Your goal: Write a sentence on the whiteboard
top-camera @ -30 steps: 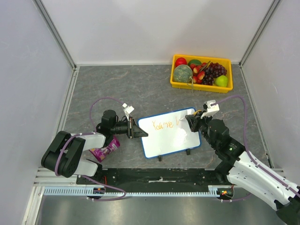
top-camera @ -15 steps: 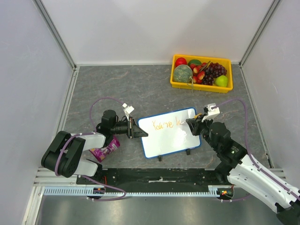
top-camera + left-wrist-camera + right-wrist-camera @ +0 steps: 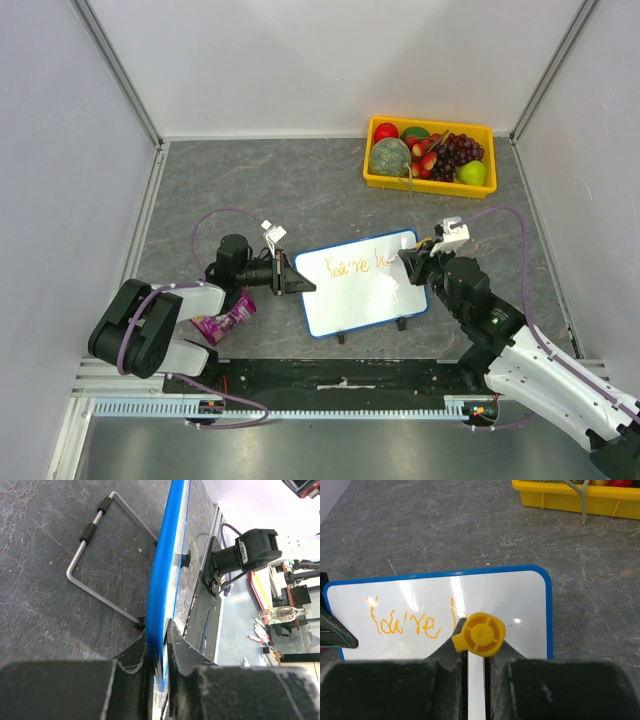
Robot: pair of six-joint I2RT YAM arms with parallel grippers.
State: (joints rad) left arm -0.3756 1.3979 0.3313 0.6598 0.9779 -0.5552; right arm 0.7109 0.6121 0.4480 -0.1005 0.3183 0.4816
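Observation:
The whiteboard [image 3: 362,285] with a blue frame stands on the grey table, tilted on wire feet. Orange lettering [image 3: 346,266] on it reads "You're" and the start of another word; it also shows in the right wrist view [image 3: 402,622]. My left gripper [image 3: 290,279] is shut on the board's left edge; the left wrist view shows the blue frame [image 3: 165,580] clamped between the fingers. My right gripper [image 3: 412,262] is shut on an orange marker [image 3: 479,634], seen end-on by its yellow cap, with its tip at the board near the last stroke.
A yellow tray [image 3: 430,180] of fruit stands at the back right. A purple packet [image 3: 224,320] lies by the left arm's base. The board's wire stand [image 3: 95,560] rests on the table behind it.
My right gripper with the marker shifted slightly over the board's right part, and the stroke after "You're" has lengthened. The left gripper has not moved.

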